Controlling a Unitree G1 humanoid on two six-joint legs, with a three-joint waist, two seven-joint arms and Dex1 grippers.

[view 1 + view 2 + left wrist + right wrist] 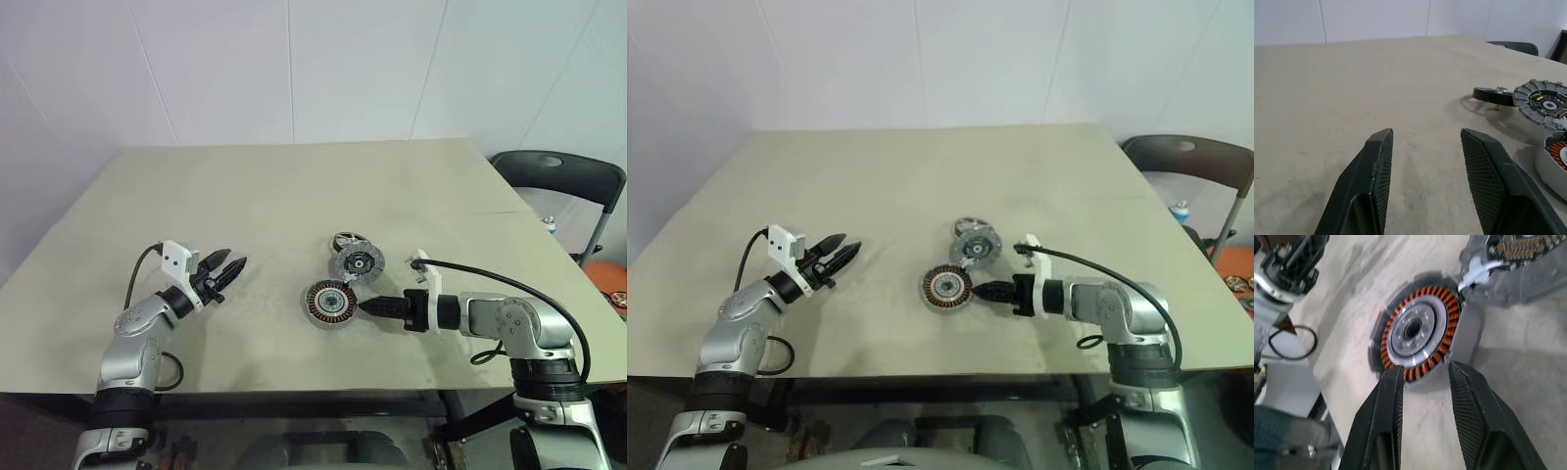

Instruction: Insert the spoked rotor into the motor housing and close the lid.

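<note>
Little of the task had been done, as far as could be judged: the motor housing point(329, 303) lay flat on the table point(274, 196) with its ring of copper windings and pale centre uncovered, nothing seated in it. The lid with its circuit board lay just beyond the housing, on the side away from the robot and slightly to its right, their rims close or perhaps touching; the views did not settle which. The spoked rotor, a dark ring-shaped part point(346, 240), rested just past the lid, farther still from the housing. The right gripper point(365, 307) pointed at the housing from the housing's right, its tips at the rim, and in the right wrist view its two black fingers point(1386, 416) stood apart with a gap between them, straddling the near edge of the windings without visibly clamping anything. The left gripper point(233, 265) hung over bare table well to the left of the housing, its fingers point(1374, 171) spread and holding nothing. What remained, then, was essentially everything: picking up the rotor, setting it into the housing, and closing the lid over it.
</note>
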